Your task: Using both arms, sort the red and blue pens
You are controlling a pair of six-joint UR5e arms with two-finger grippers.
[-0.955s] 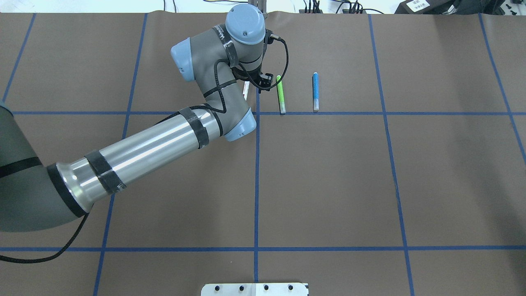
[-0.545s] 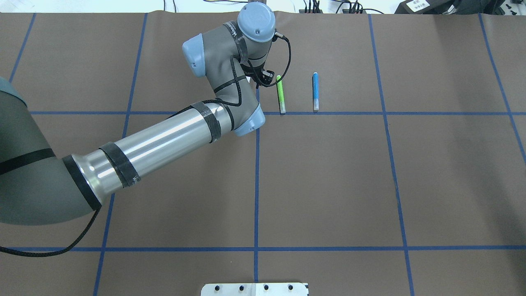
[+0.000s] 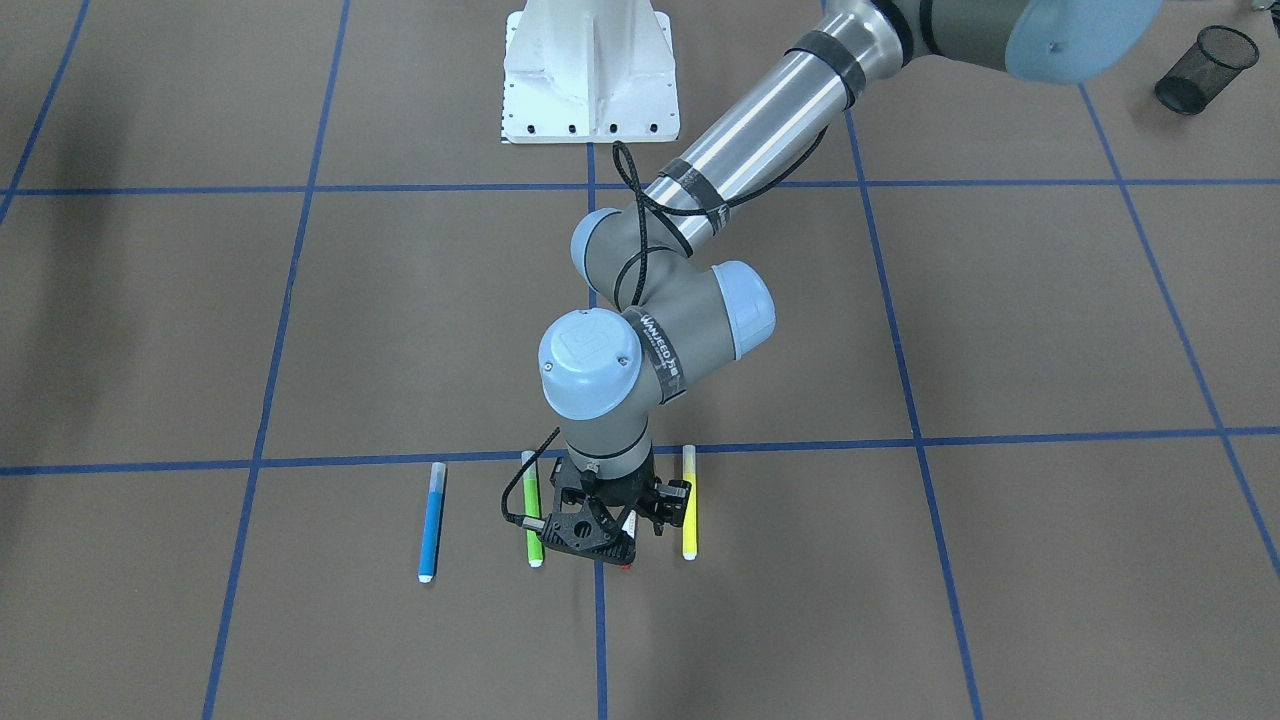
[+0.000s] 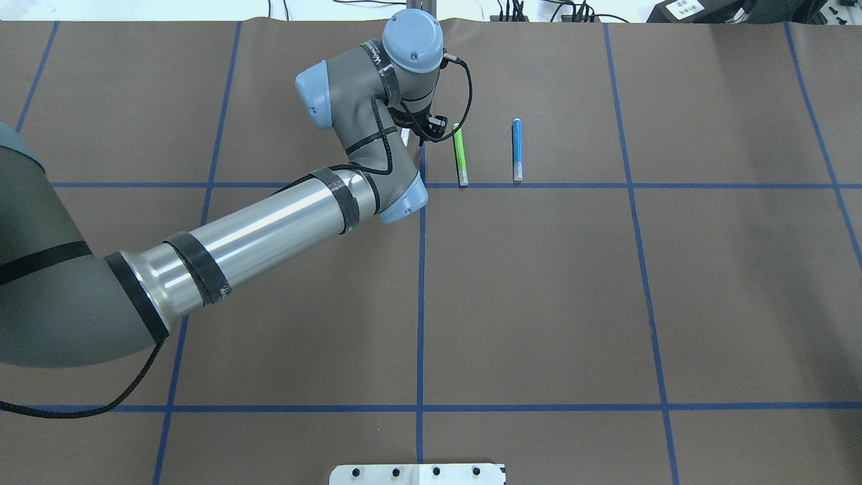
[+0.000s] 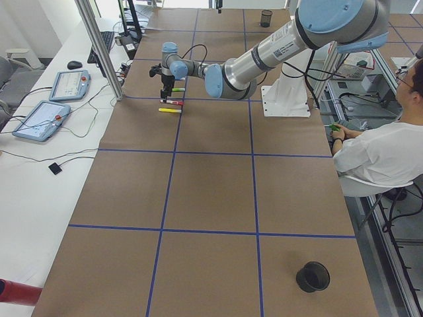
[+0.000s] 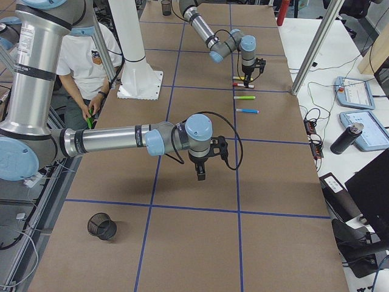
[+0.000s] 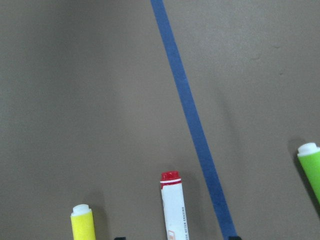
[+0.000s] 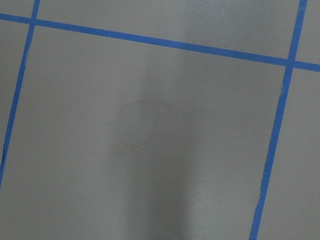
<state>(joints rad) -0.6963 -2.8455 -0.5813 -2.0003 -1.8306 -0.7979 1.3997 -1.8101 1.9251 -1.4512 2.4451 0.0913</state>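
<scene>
Left gripper [image 3: 605, 540] shifted sideways in last second, now centred over red pen [image 7: 172, 210]; jaws spread wide, nothing held. Red pen lying flat between yellow marker [image 3: 689, 505] and green marker [image 4: 460, 153]; blue pen [image 4: 517, 149] beyond green. Descent judged next. Right gripper [image 6: 201, 175]: empty; whether open or closed cannot be told.

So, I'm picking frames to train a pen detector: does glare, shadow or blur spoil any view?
Overhead exterior: glare streaks the left arm's silver forearm tube, but the blue-barrelled marker reads crisp. Left wrist-mounted: the red-capped white marker is sharp and evenly lit. Right wrist-mounted: just a broad soft shadow across the brown paper table cover, no pens.
</scene>
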